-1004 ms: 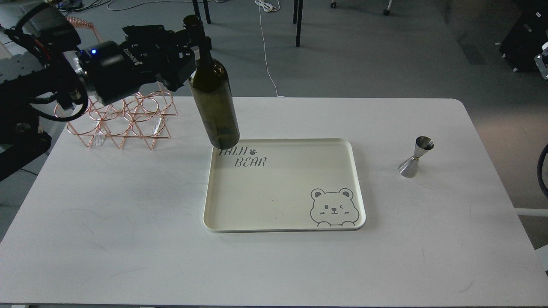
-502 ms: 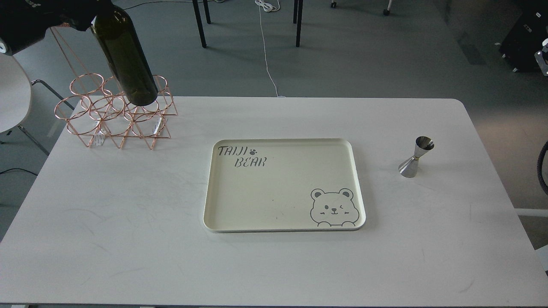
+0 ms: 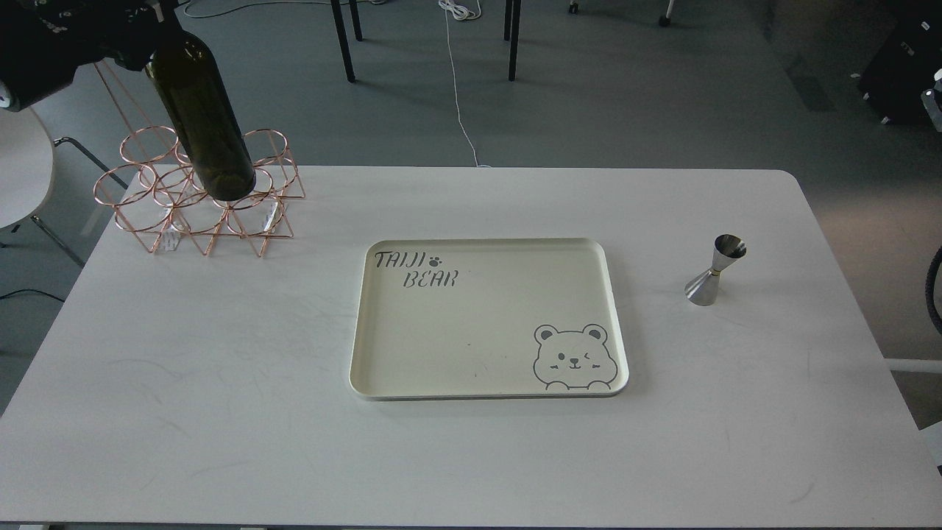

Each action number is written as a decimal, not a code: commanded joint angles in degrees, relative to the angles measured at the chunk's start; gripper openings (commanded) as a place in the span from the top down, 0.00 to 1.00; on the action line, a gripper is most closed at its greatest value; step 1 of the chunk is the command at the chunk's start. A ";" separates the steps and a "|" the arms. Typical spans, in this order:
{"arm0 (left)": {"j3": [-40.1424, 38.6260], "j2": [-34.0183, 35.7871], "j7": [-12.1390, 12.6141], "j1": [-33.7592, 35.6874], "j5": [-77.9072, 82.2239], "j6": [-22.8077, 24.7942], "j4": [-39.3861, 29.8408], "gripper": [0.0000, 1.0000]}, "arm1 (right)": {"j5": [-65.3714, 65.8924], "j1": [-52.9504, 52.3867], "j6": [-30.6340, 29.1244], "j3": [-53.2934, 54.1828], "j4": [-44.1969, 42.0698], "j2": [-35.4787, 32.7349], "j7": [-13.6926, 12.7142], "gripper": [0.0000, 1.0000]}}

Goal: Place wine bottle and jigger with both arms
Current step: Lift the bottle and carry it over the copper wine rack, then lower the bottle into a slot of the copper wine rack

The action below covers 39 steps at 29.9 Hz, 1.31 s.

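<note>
The dark olive-green wine bottle [image 3: 202, 110] hangs tilted at the far left, with its neck running up to the top edge of the view. Its base sits over the rings of a copper wire rack [image 3: 147, 213]; I cannot tell whether it touches the rack. My left gripper [image 3: 151, 15] is a dark mass at the top left corner, shut on the bottle's neck. The steel jigger [image 3: 714, 271] stands upright on the white table, right of the tray. My right gripper is out of view.
A cream tray [image 3: 486, 394] with a bear print lies at the table's middle. A white chair [image 3: 18, 169] stands beyond the table's left edge. A black cable loop [image 3: 933, 294] shows at the right edge. Chair legs and cords lie on the floor behind.
My left arm has carried the bottle from above the tray's far left corner leftward to over the copper rack, a little higher than before. The jigger and tray have not moved.
</note>
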State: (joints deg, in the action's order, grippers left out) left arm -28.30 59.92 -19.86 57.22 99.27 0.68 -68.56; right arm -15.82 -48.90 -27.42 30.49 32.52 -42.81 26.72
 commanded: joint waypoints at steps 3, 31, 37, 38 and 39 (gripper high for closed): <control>0.70 -0.51 0.17 0.00 -0.04 -0.24 0.01 0.84 | 0.00 -0.06 0.00 0.00 0.09 -0.17 0.00 0.01; 3.69 -5.70 -0.18 -0.71 -0.13 -0.33 6.25 0.80 | 0.00 0.12 0.00 -0.17 0.09 -0.26 0.00 0.01; 3.60 -6.66 -0.01 -0.71 -0.13 -0.33 7.30 0.77 | 0.00 0.03 0.00 -0.17 0.00 -0.26 0.00 0.01; 3.60 -6.92 -0.01 -0.71 -0.13 -0.33 7.74 0.77 | 0.00 0.03 0.00 -0.17 0.00 -0.26 0.00 0.01; 3.60 -7.19 -0.01 -0.71 -0.13 -0.33 8.26 0.76 | 0.00 0.03 0.00 -0.17 0.00 -0.26 0.00 0.01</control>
State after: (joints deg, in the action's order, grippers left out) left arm -24.64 53.48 -19.91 56.52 99.14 0.33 -61.52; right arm -15.82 -48.82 -27.42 30.32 32.54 -43.07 26.72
